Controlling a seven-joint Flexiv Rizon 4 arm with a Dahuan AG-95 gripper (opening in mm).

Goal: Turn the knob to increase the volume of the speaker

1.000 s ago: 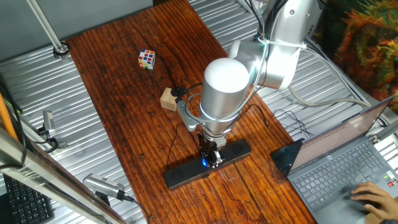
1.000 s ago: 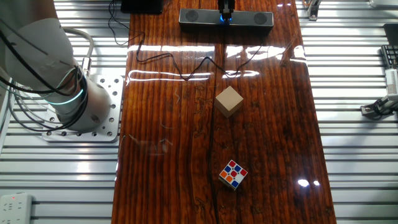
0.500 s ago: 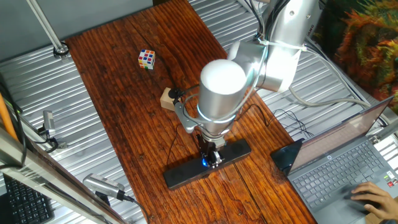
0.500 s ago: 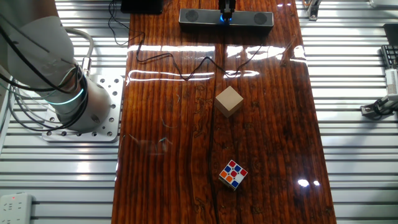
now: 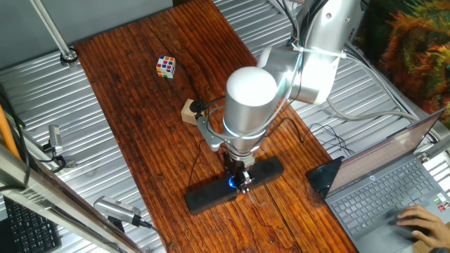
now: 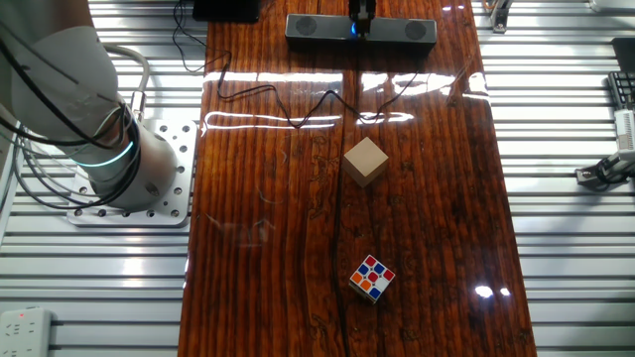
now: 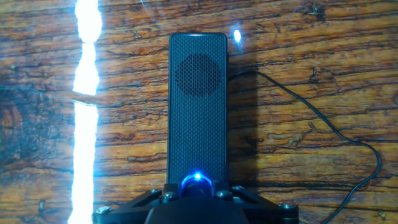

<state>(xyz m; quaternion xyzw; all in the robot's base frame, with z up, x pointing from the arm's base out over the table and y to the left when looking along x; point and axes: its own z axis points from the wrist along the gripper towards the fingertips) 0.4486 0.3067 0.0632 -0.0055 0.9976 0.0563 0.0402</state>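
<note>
One small knob [image 7: 196,184], blue-lit, sits at the middle of the speaker [image 7: 198,106], at 6 o'clock in the hand view. The claw [image 5: 240,178] appears closed about it. A rigid, slippery dial is judged; its rim should be pinched.

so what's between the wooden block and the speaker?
Only the thin black cable on bare wood, between wooden block and speaker; the other fixed view shows it.
</note>
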